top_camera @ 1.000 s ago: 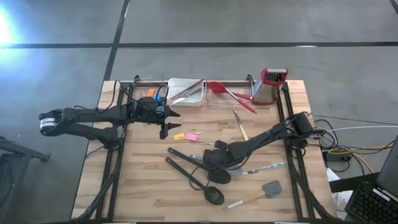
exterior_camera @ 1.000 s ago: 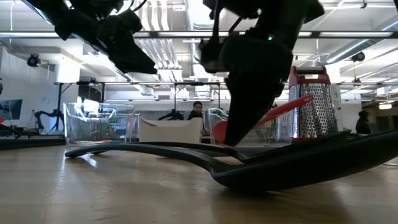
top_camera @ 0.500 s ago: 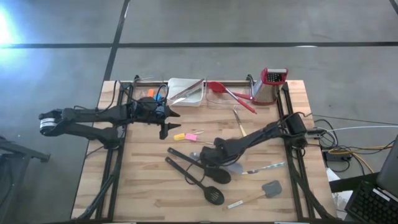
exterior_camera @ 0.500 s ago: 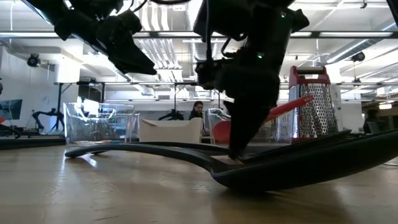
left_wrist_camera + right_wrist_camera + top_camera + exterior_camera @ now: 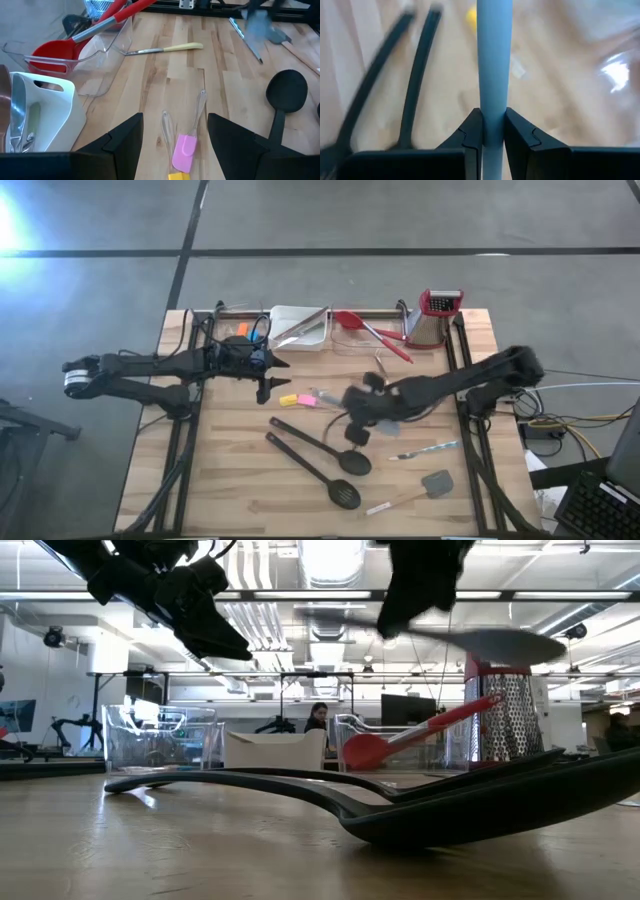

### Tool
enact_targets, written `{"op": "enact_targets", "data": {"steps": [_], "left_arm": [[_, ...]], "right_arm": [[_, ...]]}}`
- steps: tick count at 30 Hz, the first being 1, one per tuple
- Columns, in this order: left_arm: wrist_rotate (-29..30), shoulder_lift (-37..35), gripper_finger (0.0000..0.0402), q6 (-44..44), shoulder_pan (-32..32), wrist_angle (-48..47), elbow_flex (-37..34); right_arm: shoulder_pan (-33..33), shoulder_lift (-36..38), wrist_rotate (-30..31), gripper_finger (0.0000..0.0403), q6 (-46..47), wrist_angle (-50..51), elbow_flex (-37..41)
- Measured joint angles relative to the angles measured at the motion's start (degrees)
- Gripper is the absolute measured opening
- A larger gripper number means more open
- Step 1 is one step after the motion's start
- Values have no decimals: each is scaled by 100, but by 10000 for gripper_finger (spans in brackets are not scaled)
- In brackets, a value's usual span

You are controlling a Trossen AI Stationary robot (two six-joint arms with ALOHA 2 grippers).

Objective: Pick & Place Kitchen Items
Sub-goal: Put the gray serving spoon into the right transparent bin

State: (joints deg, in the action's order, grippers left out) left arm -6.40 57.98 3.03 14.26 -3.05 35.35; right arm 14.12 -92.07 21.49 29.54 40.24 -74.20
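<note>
Gripping a pale grey-blue utensil handle [image 5: 493, 65] between its clenched fingers [image 5: 470, 131], the right gripper [image 5: 362, 406] hangs above the middle of the wooden bench [image 5: 240, 480], lifted clear of the surface. In the low view the grey spoon-like head of that utensil [image 5: 510, 643] shows level and high in the air, in front of the red-topped metal box grater [image 5: 503, 705].

The left gripper [image 5: 266, 375] hovers over the bench's left part, its fingers [image 5: 120, 140] spread apart and holding nothing. Just beyond them lie a small pink spatula with a clear handle [image 5: 184, 150] and a yellow piece [image 5: 288, 400].

Two long black spoons [image 5: 320, 452] lie side by side on the bench, near its front, one with a slotted head. To their right rest a thin metal utensil [image 5: 430, 449] and a grey square-headed spatula with a pale wooden handle [image 5: 425, 486]. A yellow-handled metal tool [image 5: 165, 49] lies farther back.

Along the far edge stand a white rectangular tray [image 5: 300, 327] with metal tongs across it, and a clear container holding a red long-handled spoon [image 5: 370, 330].
</note>
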Motion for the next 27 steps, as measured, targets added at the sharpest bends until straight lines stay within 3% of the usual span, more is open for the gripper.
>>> {"op": "enact_targets", "data": {"steps": [5, 10, 15, 20, 23, 27], "left_arm": [[-1, 23, 227, -24, -2, 220, 0], [-92, 214, 227, -61, -13, 1100, 0], [-406, 579, 227, -31, -21, 2334, 0], [-826, 1080, 227, -31, -53, 3626, -2], [-982, 1447, 227, -31, -99, 4455, 0], [-1172, 1975, 227, -30, -161, 5058, 325]], "right_arm": [[270, 939, 1696, 41, -140, -583, 404], [429, 1723, 2497, 41, -1133, -3095, 1490], [431, 2113, 2430, 41, -2913, -6727, 2805], [436, 2054, 1752, 41, -4177, -9840, 3899], [406, 1918, 1364, 41, -4451, -11095, 4322], [316, 1848, 1124, 41, -4276, -11455, 4578]]}}
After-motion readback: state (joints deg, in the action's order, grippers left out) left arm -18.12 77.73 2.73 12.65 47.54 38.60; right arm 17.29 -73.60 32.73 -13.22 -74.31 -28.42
